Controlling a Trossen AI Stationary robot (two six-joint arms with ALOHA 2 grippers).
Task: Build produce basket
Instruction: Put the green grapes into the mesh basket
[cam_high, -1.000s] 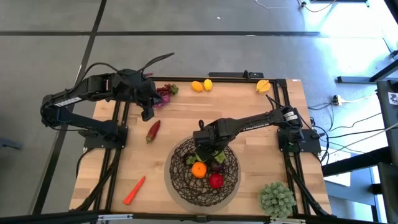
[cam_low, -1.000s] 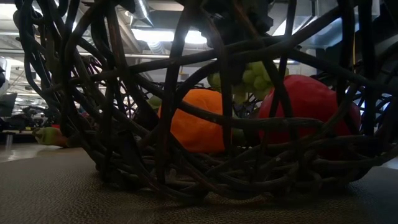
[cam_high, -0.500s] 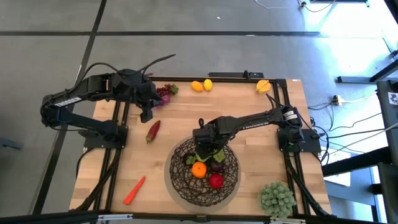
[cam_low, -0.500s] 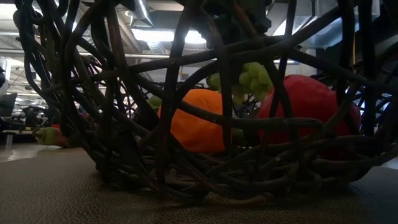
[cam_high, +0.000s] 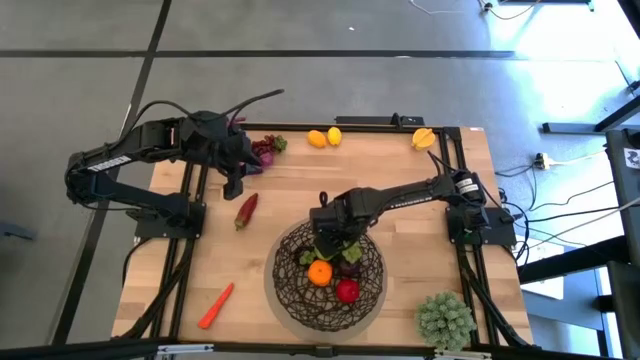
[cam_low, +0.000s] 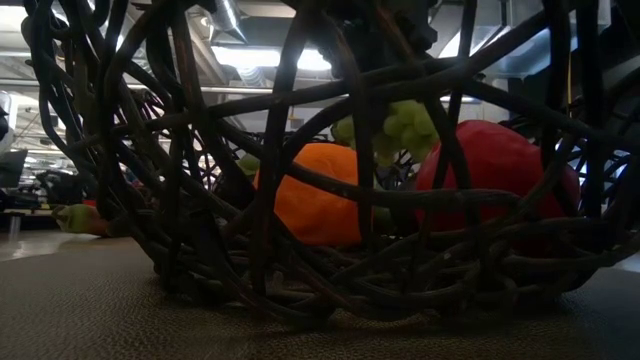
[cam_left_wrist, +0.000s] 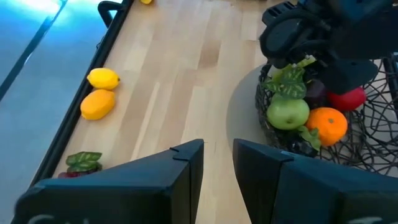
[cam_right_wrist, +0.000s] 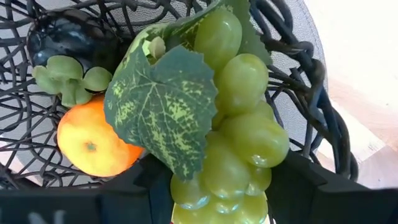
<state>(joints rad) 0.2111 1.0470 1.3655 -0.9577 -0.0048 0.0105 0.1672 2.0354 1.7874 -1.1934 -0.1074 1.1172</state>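
Note:
The dark woven wire basket (cam_high: 300, 300) stands near the table's front, midway between left and right. In it lie an orange (cam_high: 320, 272), a red apple (cam_high: 347, 291) and a green apple (cam_left_wrist: 287, 113). My right gripper (cam_high: 335, 243) points down into the basket, shut on a green grape bunch (cam_right_wrist: 239, 118) with a big leaf. In the low view the grapes (cam_low: 400, 122) show above the orange (cam_low: 315, 195). My left gripper (cam_high: 237, 185) hovers over the far left of the table, its fingers (cam_left_wrist: 186, 171) a little apart with nothing between them. My right gripper has the green grape bunch between its two fingers (cam_right_wrist: 140, 196), which lie against the bunch's two sides (cam_right_wrist: 183, 190). The fingers come from above, pointing down. The bunch sits inside the basket over the orange; whether it rests on the fruit below I cannot tell.
On the table lie a red pepper (cam_high: 246, 210), a carrot (cam_high: 215, 305), two lemons (cam_high: 323, 137), a yellow fruit (cam_high: 423, 137) and a purple bunch (cam_high: 265, 150). A pale green spiky plant (cam_high: 445, 320) stands at the near right corner.

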